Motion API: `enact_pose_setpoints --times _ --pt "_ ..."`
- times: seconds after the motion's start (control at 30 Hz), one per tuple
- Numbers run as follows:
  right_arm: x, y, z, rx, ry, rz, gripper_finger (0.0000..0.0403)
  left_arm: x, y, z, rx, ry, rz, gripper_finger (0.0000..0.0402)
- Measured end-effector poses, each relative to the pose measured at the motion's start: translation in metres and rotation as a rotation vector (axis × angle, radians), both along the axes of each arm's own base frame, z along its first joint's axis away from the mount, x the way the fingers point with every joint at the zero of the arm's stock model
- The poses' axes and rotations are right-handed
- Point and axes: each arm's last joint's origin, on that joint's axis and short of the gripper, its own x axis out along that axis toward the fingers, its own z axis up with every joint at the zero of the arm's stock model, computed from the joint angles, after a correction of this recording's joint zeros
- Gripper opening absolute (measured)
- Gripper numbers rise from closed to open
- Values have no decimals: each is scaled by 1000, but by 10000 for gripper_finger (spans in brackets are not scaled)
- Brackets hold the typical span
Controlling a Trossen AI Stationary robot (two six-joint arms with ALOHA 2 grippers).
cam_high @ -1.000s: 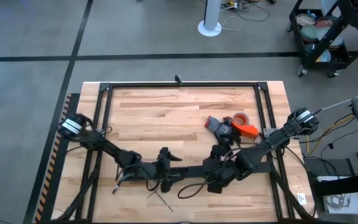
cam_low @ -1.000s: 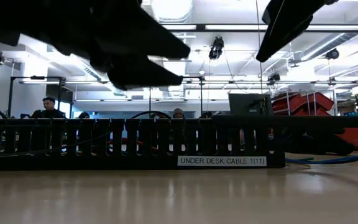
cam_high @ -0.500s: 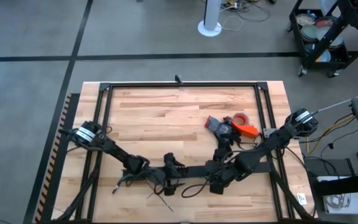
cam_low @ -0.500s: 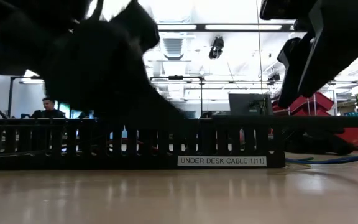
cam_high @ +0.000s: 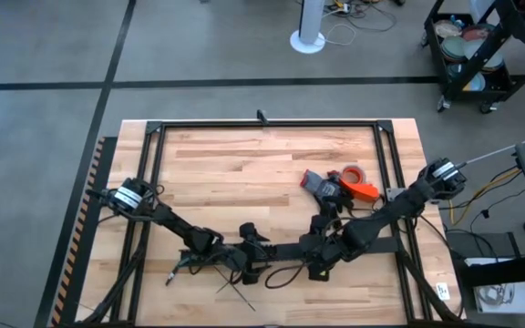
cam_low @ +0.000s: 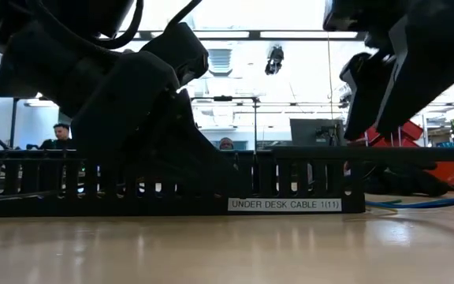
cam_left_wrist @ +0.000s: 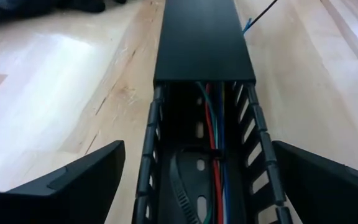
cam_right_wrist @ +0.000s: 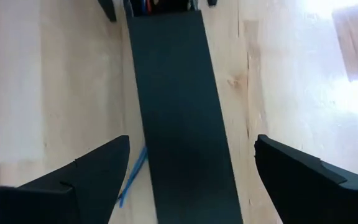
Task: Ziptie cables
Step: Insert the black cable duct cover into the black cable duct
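A long black duct (cam_high: 281, 250) lies along the table's near part; a lid covers its right stretch (cam_right_wrist: 179, 93). In its open stretch run red, green and blue cables (cam_left_wrist: 214, 165), with a dark ziptie (cam_left_wrist: 207, 152) across them and a ribbed strip (cam_left_wrist: 180, 186) curling beside. A dark cable loop (cam_high: 281, 276) hangs from my right gripper just in front of the duct. Loose zipties (cam_high: 236, 288) lie near the front edge. My left gripper (cam_left_wrist: 197, 148) is open, one finger on either side of the open stretch. My right gripper (cam_right_wrist: 192, 142) is open, straddling the lid from above.
A red tape roll (cam_high: 352, 172), an orange tool (cam_high: 363, 190) and a dark grey object (cam_high: 317, 182) lie at the right behind the duct. A black frame (cam_high: 153, 173) rims the tabletop. A blue cable (cam_low: 404, 203) trails off the duct's right end. People (cam_low: 61, 134) sit beyond.
Both grippers have come down to the duct. My left gripper has gone a little toward the table's right edge and lowered over the open stretch. My right gripper has dropped over the lidded stretch.
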Motion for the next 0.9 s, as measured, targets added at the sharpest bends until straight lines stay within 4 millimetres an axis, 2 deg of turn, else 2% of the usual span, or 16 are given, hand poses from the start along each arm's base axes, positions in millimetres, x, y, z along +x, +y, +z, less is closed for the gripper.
enact_pose_setpoints --times 0.23,0.5,0.73,0.9 --pt "3 -13 -9 -20 33 22 319 -1 1 -1 10 23 2 379" --pt "13 -11 -16 -6 -7 79 322 5 -3 3 8 79 -12 299" --pt "15 -11 -16 -21 -9 99 323 5 -3 4 23 115 -11 289" --pt "21 -15 -20 -22 -5 108 323 5 -3 4 14 120 -21 264"
